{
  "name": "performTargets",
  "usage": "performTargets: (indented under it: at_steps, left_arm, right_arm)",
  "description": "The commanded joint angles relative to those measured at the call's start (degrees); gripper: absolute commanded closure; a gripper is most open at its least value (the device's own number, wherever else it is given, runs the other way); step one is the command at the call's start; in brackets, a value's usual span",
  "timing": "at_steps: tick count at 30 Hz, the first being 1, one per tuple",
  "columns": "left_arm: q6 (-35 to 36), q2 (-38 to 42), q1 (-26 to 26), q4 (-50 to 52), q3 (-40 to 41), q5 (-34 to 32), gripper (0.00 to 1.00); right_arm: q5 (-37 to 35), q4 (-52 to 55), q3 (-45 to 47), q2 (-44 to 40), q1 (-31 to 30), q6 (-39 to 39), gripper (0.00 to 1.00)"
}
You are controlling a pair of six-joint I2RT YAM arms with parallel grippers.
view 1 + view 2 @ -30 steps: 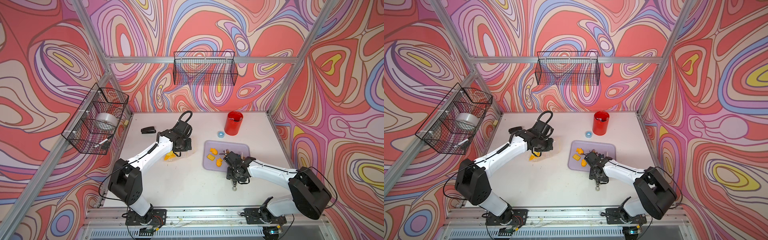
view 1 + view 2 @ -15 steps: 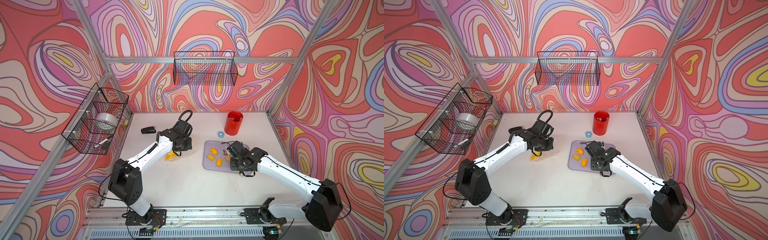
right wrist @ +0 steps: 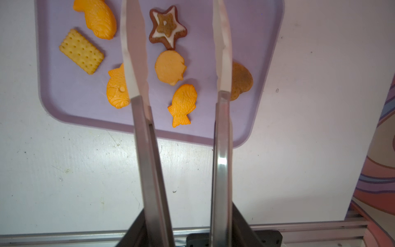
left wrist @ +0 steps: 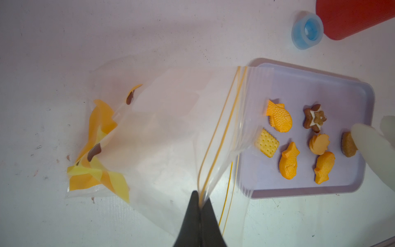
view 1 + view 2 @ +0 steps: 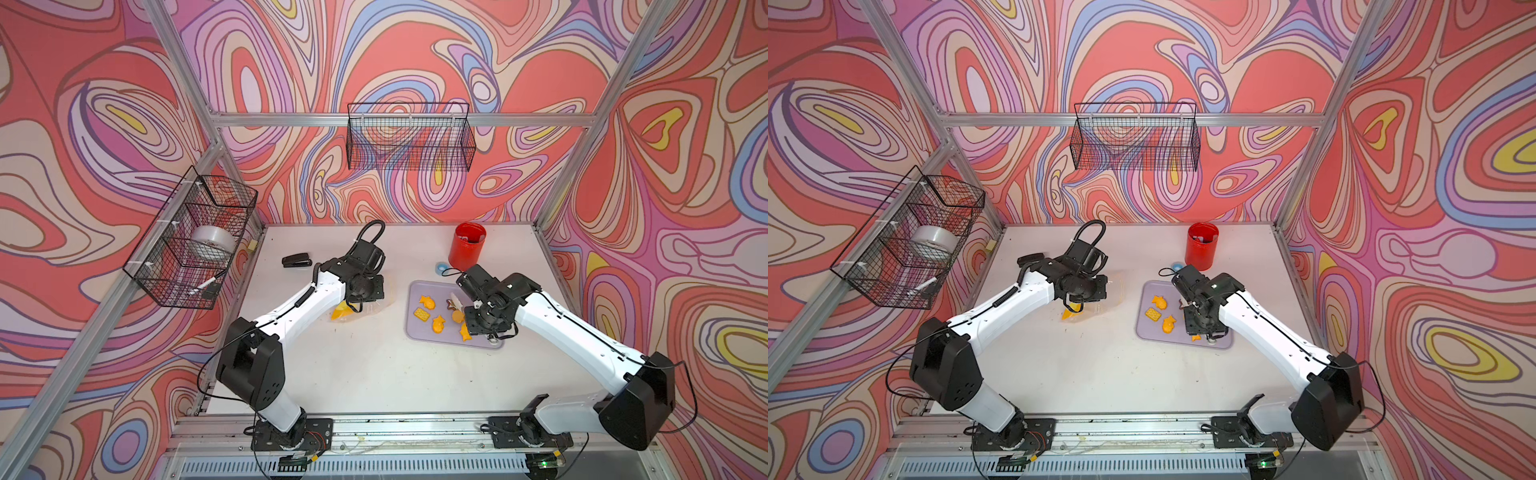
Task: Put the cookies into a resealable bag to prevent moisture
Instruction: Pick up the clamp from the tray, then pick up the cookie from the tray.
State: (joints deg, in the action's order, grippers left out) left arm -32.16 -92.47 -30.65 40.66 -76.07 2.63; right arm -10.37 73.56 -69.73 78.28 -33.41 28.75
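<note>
Jaws on my left gripper [image 4: 201, 197] are pinching tight on the resealable bag [image 4: 171, 128] at its orange zip strip, with the mouth flap overlapping the lavender tray [image 4: 299, 192] edge. My right gripper [image 4: 370, 126] is hovering over the tray, holding metal tongs, pale tips apart with nothing between them. One tong tip is covering part of a round brown cookie [image 3: 241, 81]. The cookies [image 3: 170, 67] are lying loose on the tray: scaly orange fish [image 3: 182, 102], dimpled square cracker [image 3: 81, 51], iced brown star [image 3: 167, 26]. The bag is lying as clear, crinkly film with yellow-orange patches at its far end. A red ribbed cup [image 5: 467, 249] and a blue ring [image 4: 307, 30] are sitting near the tray's far side, and a black stapler [image 5: 296, 260] well apart.
</note>
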Motion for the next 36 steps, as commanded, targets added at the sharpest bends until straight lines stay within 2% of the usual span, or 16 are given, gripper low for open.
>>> performTargets:
  at_steps: [1,6,13,20,29,36]
  left_arm:
    - [0.53,-0.52,0.42,-0.10,-1.01,0.48,1.00]
    - [1.08,-0.98,0.42,-0.19,-0.92,0.87,1.00]
    - [1.48,-1.83,0.42,-0.72,-1.35,1.66,1.00]
    - [2.15,-1.84,0.42,0.16,-1.45,2.10,1.00]
    - [2.41,-3.51,0.42,-0.33,-2.50,4.78,1.00]
    - [2.51,-4.39,0.42,-0.16,-3.38,5.97,1.00]
  right_arm:
    - [2.56,8.44,-2.11,0.27,0.27,-0.74,0.53]
    - [5.15,14.46,-3.00,-0.50,0.27,-0.45,0.53]
    - [10.88,11.12,2.16,-1.72,0.28,-0.47,0.52]
    - [9.74,8.54,6.56,0.23,2.44,-0.14,0.52]
    - [12.53,5.06,6.37,1.04,3.83,-2.50,0.56]
    - [11.86,2.84,6.98,2.95,3.87,-2.82,0.53]
